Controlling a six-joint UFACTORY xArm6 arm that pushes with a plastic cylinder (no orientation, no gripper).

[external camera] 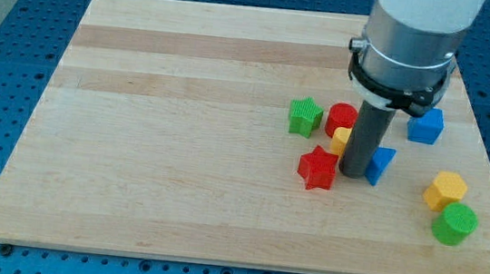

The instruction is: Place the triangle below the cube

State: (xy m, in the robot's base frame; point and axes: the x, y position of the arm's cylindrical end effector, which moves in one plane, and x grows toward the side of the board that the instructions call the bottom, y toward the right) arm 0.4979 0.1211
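The blue triangle (380, 164) lies right of centre on the wooden board (180, 148). The blue cube (426, 126) sits above it and to its right, partly behind the arm. My tip (352, 173) rests on the board, touching the triangle's left side, with the red star (317, 168) just to its left. The rod hides part of a yellow block (341, 139) and part of the red cylinder (341, 119).
A green star (305, 117) sits left of the red cylinder. A yellow hexagon-like block (445, 191) and a green cylinder (454, 223) lie near the board's right edge, towards the view's bottom. The arm's large grey body (411, 36) hangs over the board's upper right.
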